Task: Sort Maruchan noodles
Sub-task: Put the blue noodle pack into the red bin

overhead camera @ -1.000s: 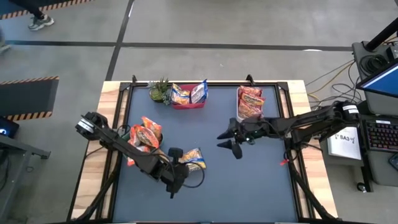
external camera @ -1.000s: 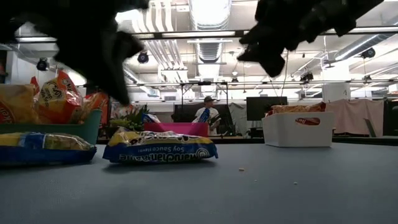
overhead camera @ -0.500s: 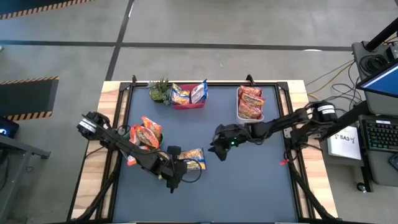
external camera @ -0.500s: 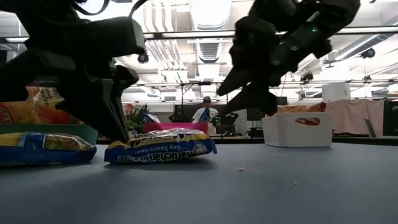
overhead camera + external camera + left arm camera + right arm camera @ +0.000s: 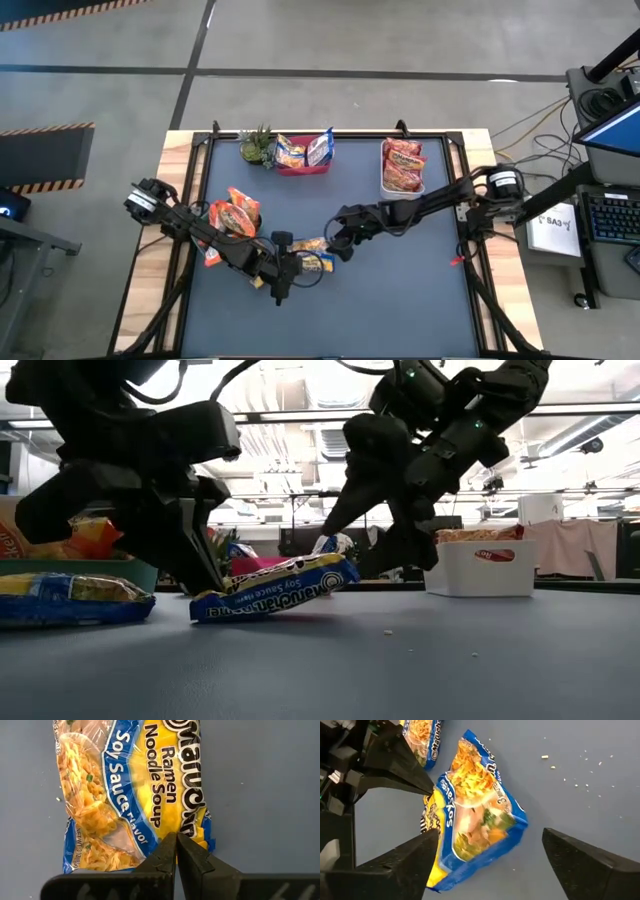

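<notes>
The left gripper [image 5: 176, 851] is clenched, its jaws pressed tip to tip with nothing between them, and the tips sit on one short end of a yellow-and-blue packet [image 5: 132, 790] that lies just ahead of them. In the low view this left gripper [image 5: 205, 575] stands at the packet's [image 5: 275, 588] low end, which touches the table [image 5: 450, 670], while the other end is lifted. That raised end lies in the gap of the right gripper [image 5: 487, 852], whose jaws are spread wide to either side of the packet [image 5: 472, 815] and touch nothing that can be seen. From above, the right gripper [image 5: 338, 240] faces the left gripper [image 5: 282, 283] with the packet [image 5: 308, 247] between them, near the middle of the table [image 5: 400, 300].

Out past the left gripper, a second yellow-and-blue packet [image 5: 70, 597] lies flat on the table. Behind it a green bin [image 5: 130, 570] holds orange packets [image 5: 235, 212]. Across the table, beyond the right gripper, a white bin [image 5: 384, 186] holds red packets [image 5: 403, 165], and a pink bin [image 5: 302, 168] holds more yellow-and-blue ones, with a plant [image 5: 257, 146] just beside it.
</notes>
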Action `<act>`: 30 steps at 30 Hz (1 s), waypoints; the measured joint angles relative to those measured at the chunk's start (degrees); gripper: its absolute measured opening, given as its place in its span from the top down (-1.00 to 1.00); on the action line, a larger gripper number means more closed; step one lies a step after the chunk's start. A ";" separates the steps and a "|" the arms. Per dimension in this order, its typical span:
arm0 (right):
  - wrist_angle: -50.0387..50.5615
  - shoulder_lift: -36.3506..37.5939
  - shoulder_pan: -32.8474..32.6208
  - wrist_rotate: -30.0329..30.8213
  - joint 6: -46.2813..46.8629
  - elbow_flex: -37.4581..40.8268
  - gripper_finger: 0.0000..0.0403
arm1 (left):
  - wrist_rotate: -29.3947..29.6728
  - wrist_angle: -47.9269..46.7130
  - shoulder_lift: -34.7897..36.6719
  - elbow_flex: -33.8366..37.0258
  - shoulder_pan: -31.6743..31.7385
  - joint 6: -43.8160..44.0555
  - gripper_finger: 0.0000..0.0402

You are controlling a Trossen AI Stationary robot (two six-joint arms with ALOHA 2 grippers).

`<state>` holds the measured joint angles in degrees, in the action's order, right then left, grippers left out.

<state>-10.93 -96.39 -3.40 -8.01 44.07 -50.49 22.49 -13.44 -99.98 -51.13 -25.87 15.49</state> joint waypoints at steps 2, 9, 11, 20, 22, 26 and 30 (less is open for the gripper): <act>-0.03 -0.49 -0.07 0.00 0.49 -0.26 -0.75 | -0.20 0.52 -0.16 0.67 0.07 0.00 1.00; -2.98 -3.76 -0.83 -0.20 2.02 -1.23 -0.79 | 0.07 4.21 -0.09 2.96 0.17 0.17 1.00; -6.01 -4.74 -0.98 -1.51 2.67 -1.20 -0.79 | 0.01 4.27 -0.09 2.97 0.20 0.20 1.00; -10.86 -8.25 -0.96 -3.55 3.39 -2.78 -0.67 | -0.20 4.45 -0.11 3.06 0.22 0.04 1.00; -10.83 -8.95 -0.96 -3.85 3.69 -3.25 -0.61 | -0.27 4.45 -0.11 3.06 0.22 0.02 1.00; -10.81 -9.97 -0.96 -4.24 4.01 -3.96 -0.48 | -0.31 4.45 -0.15 3.06 0.24 0.00 1.00; -10.73 -10.35 -0.96 -4.52 3.98 -4.47 -0.26 | -0.34 4.47 -0.15 3.06 0.22 0.00 1.00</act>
<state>-21.67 -106.74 -4.36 -12.53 48.05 -54.95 22.14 -8.97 -100.14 -48.07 -25.65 15.49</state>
